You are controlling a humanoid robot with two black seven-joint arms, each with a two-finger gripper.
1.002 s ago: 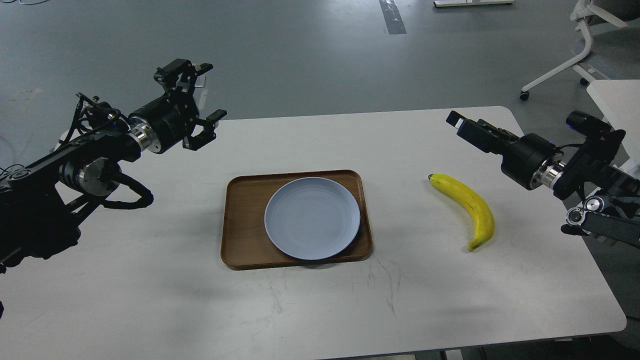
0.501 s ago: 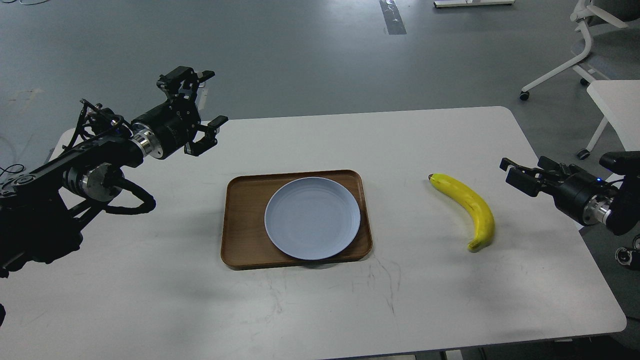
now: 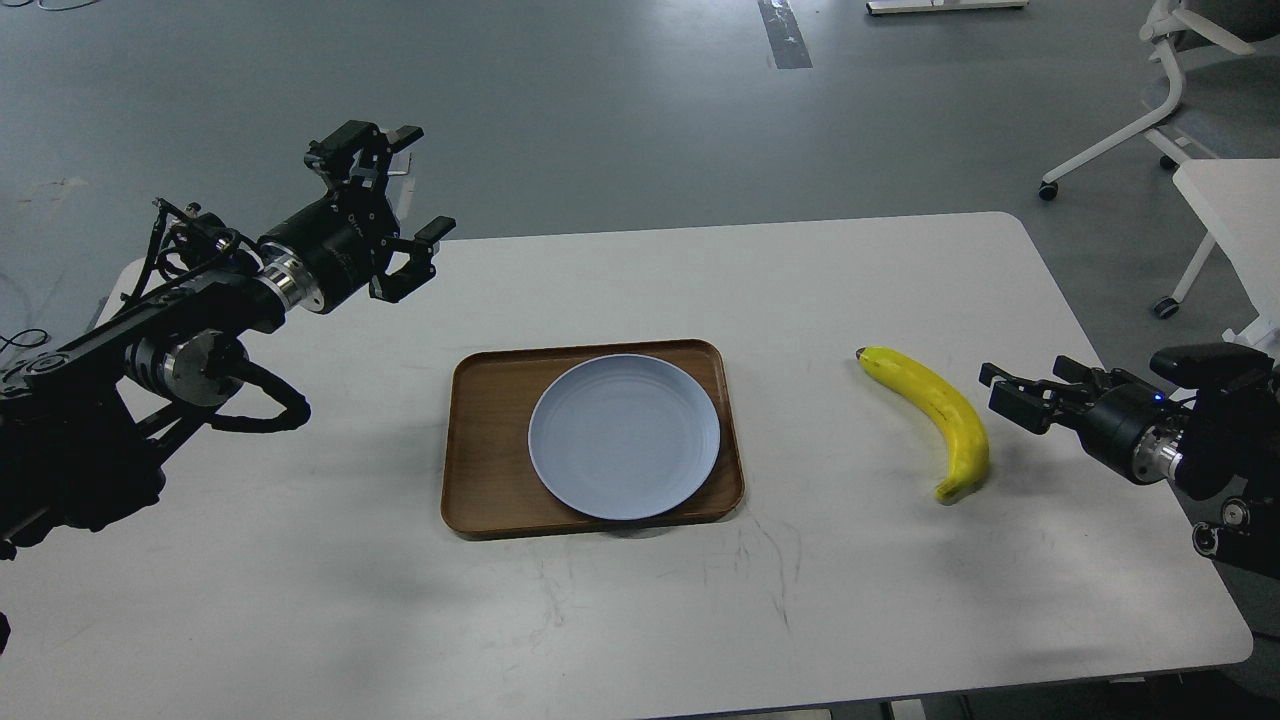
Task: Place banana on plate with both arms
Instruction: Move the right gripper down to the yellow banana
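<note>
A yellow banana (image 3: 940,414) lies on the white table at the right, dark tip at the far end. The pale blue-grey plate (image 3: 624,436) sits empty on a brown wooden tray (image 3: 480,450) at the table's middle. My right gripper (image 3: 1005,392) is low over the table just right of the banana, pointing at it, a small gap away; its fingers are apart and empty. My left gripper (image 3: 412,182) is open and empty, held high over the table's far left, well away from the plate.
The white table (image 3: 640,620) has its right edge under my right arm. A second white table (image 3: 1235,215) and a white chair base (image 3: 1130,130) stand on the grey floor at the far right.
My right gripper has dropped from high at the right to table height and moved in toward the banana's right side. My left gripper has shifted only slightly. The banana has not moved.
</note>
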